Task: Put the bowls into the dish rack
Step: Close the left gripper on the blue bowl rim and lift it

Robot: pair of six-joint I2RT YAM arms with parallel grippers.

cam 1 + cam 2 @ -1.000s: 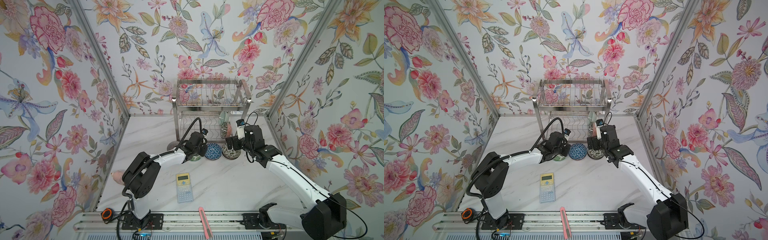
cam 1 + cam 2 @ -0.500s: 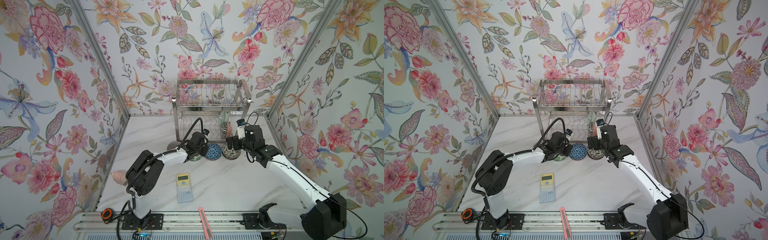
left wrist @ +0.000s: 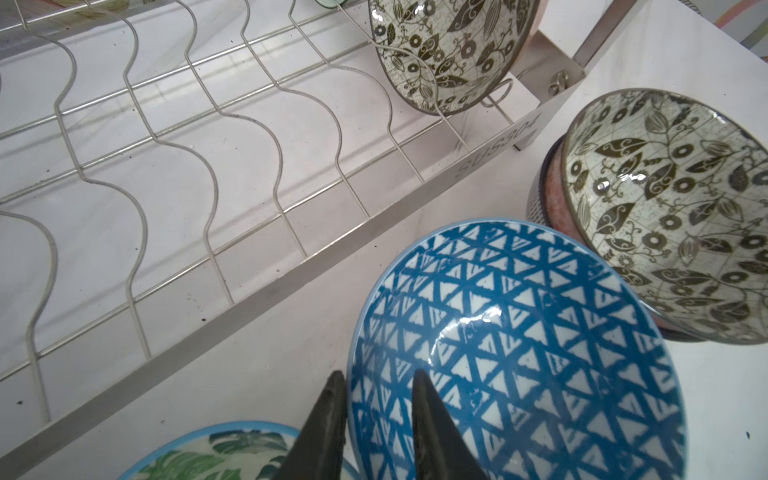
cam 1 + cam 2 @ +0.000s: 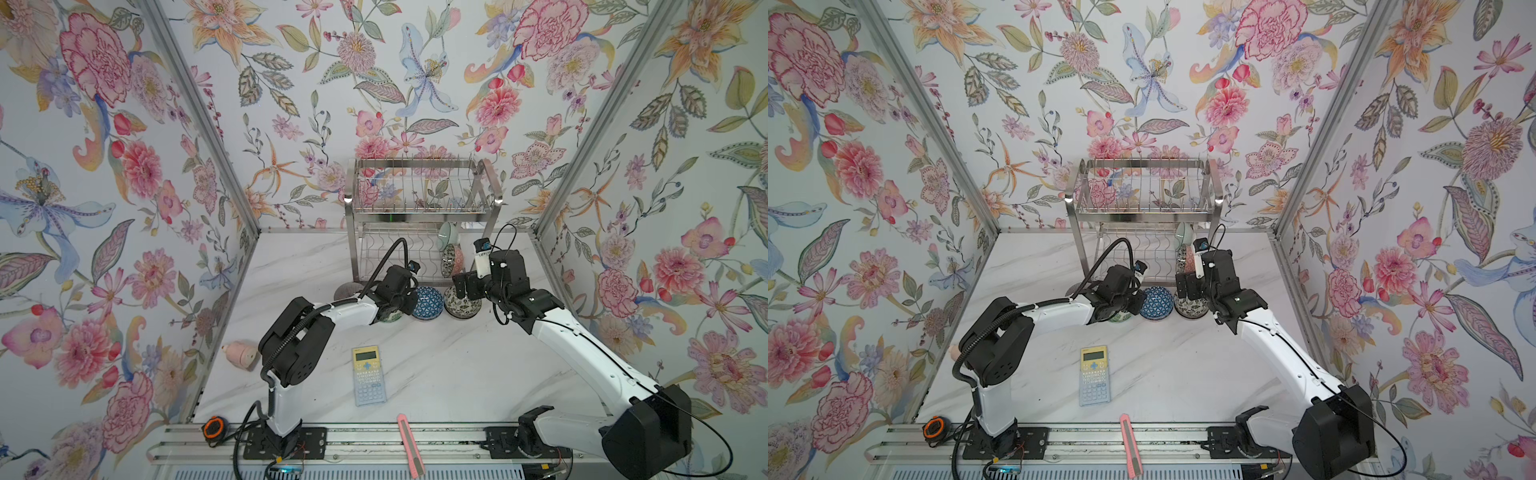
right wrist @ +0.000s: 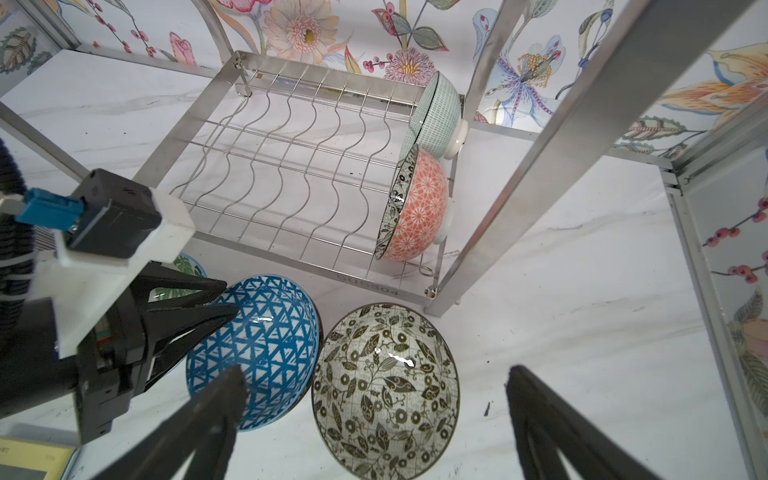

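The left wrist view, unlike the top views, shows the left gripper (image 3: 378,372) slightly parted astride the blue triangle-mosaic ceramic bowl (image 3: 519,353)'s rim; the right gripper (image 5: 374,370) gapes wide; the left elbow (image 4: 297,332) has shifted since a second ago.

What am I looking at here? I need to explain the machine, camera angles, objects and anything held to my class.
Two robot arms work at a table. Two pictures look down from overhead; two come from cameras on the wrists. A celadon bowl and a pinkish bowl sit low in the dish rack. The left tool straddles the rim of the blue triangle bowl, grip unclear; the right tool hangs open above the black-white floral bowl. A green leaf bowl and a calculator lie nearby.
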